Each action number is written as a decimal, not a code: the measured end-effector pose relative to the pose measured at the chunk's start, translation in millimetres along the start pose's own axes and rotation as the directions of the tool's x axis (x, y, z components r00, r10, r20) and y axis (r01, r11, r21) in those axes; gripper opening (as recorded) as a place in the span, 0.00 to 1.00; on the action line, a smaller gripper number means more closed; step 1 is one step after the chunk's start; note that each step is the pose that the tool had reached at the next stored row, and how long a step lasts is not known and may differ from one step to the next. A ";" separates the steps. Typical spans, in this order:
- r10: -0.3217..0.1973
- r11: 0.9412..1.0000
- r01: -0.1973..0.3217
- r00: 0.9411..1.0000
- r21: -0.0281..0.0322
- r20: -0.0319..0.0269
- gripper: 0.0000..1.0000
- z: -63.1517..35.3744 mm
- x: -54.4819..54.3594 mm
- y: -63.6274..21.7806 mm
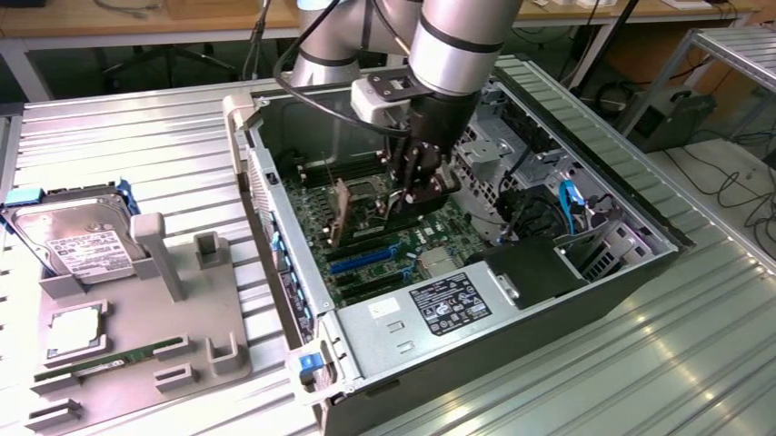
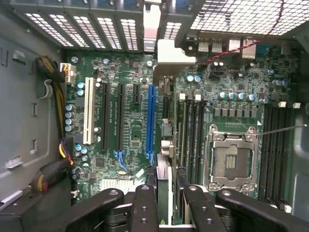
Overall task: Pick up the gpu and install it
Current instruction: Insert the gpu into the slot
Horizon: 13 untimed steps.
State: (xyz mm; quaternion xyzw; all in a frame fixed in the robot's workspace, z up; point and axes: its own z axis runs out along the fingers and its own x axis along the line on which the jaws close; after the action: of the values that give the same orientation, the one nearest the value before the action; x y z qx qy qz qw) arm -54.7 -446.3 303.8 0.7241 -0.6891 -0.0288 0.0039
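We find the hand (image 1: 427,186) inside the case (image 1: 631,232), gripping the gpu (image 2: 164,145) edge-on beside the blue slot (image 2: 150,123). Install step underway; next calls for squaring the card over that slot, we judge.

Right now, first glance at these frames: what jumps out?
The arm's gripper reaching down inside the open PC case, holding a thin card edge-on over the motherboard beside the blue slot. A hard drive sits on the grey tray at the exterior view's left.

Open computer case (image 1: 606,213) lying centre-right of exterior frame; gripper (image 1: 419,195) holding gpu (image 1: 427,186) edge-on inside, above motherboard (image 1: 376,241); hard drive (image 1: 75,241) sitting at left.
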 end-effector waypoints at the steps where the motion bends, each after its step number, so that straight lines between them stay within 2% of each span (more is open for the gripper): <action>1: 0.000 1.000 0.000 1.000 0.000 0.000 0.26 0.0 1.3 0.2; 13: 0.000 1.000 0.000 1.000 0.000 0.002 0.26 0.4 9.8 5.4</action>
State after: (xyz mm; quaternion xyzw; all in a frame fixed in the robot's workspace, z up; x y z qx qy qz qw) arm -59.6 -456.3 303.3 0.7241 -0.6891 -0.0293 0.0033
